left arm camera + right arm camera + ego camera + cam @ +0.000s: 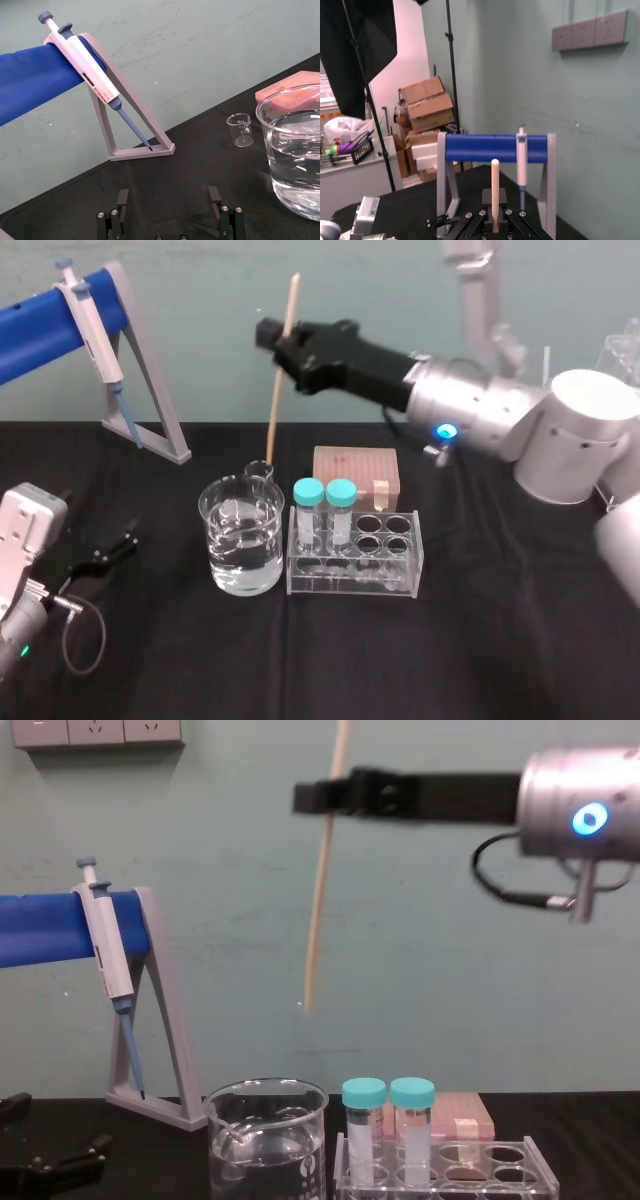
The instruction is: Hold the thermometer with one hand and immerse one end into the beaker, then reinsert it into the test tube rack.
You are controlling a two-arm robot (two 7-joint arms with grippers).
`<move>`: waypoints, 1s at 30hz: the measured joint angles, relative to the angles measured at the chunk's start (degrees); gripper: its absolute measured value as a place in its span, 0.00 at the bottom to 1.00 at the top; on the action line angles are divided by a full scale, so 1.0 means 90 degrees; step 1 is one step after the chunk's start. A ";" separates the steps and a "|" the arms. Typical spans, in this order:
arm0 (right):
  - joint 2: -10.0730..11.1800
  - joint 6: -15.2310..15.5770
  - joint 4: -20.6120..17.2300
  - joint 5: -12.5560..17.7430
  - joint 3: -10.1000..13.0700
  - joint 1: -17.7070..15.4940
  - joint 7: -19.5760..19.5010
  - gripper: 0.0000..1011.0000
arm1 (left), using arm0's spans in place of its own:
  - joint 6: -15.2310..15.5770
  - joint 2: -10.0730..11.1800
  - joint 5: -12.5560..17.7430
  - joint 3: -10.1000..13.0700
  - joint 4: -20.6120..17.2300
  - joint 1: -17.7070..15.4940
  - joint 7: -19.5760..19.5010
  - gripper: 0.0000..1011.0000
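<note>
Between the clamped jaws of your right gripper (288,340) hangs the long thin cream-pink thermometer (277,405), tilted, with the clear glass beaker (241,535) of water well below. Dipping comes next, I judge: lower the tip into the water. Your left gripper (168,192) lies parked on the worktop (500,640), jaws apart.

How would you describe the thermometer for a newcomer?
Find the water-filled beaker left of the clear test tube rack. High above them, the right gripper holds the thermometer tilted in mid-air. It's the only thin cream rod, unlike the blue-tipped pipette.
</note>
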 joint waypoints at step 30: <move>-0.0866 -0.0689 0.2160 -0.0664 -0.0978 0.0382 0.0131 0.05 | 0.0000 0.0000 0.0000 0.0000 0.0000 0.0000 0.0000 0.99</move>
